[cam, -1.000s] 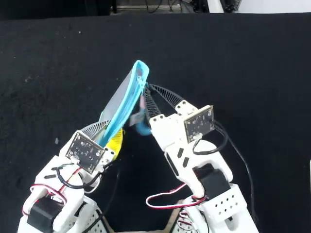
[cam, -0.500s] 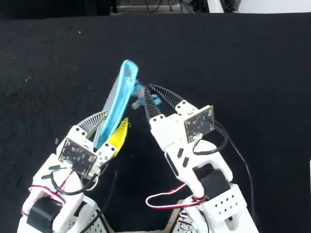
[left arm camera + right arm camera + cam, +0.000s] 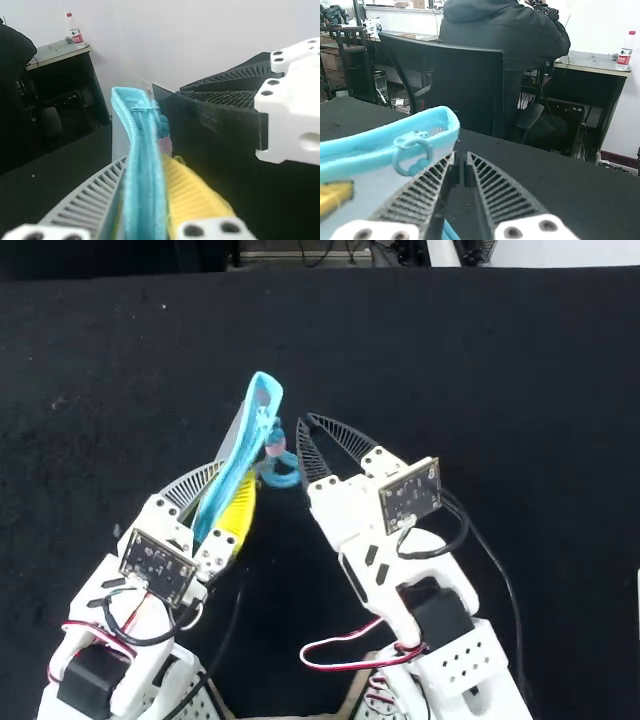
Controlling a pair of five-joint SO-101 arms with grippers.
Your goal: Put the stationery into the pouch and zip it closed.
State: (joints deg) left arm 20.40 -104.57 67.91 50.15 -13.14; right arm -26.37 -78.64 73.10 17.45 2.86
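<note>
Your left pincer pinched the pouch above the tabletop, its tip swung from one to twelve o'clock. Your right pincer, pressed together empty, sat beside the zip pull; zipping looked finished.

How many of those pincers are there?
2. The left pincer is clamped on the pouch; the right pincer is close beside the pouch, shut on nothing.

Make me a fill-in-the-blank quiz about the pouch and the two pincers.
1. The left pincer grips the pouch between a grey finger and a ___ one.
2. The pouch's zip edge is ___.
3. The right pincer has ___ fingers.
Missing words: yellow; blue; black.
</note>
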